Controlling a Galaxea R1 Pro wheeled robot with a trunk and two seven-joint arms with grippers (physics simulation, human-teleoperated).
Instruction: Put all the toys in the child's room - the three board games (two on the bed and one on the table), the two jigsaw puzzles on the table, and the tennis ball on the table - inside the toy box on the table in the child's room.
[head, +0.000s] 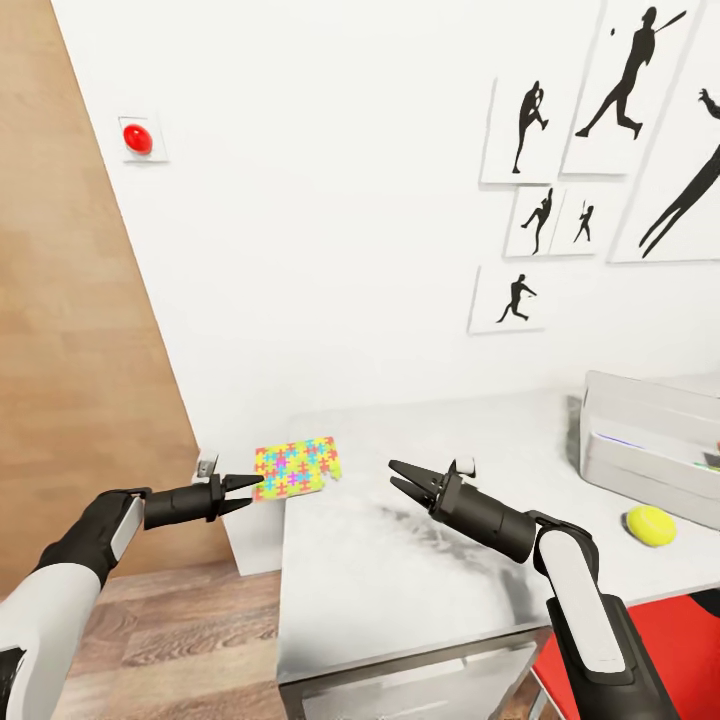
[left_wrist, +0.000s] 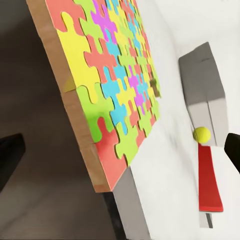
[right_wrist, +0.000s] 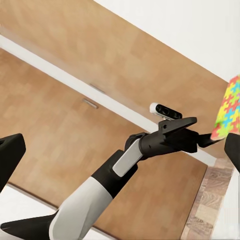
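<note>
A: We're at the pick-up of the jigsaw puzzle (head: 296, 467), overhanging the bench (head: 420, 580) corner; our left gripper (head: 243, 492) jaws gape at its edge, gripping nothing.

B: Right gripper (head: 405, 481) open, empty. Next we close, then carry to the toy box (head: 650, 440).

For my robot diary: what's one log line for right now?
left claw: open at puzzle edge | right claw: open, empty | ball: on table
</note>
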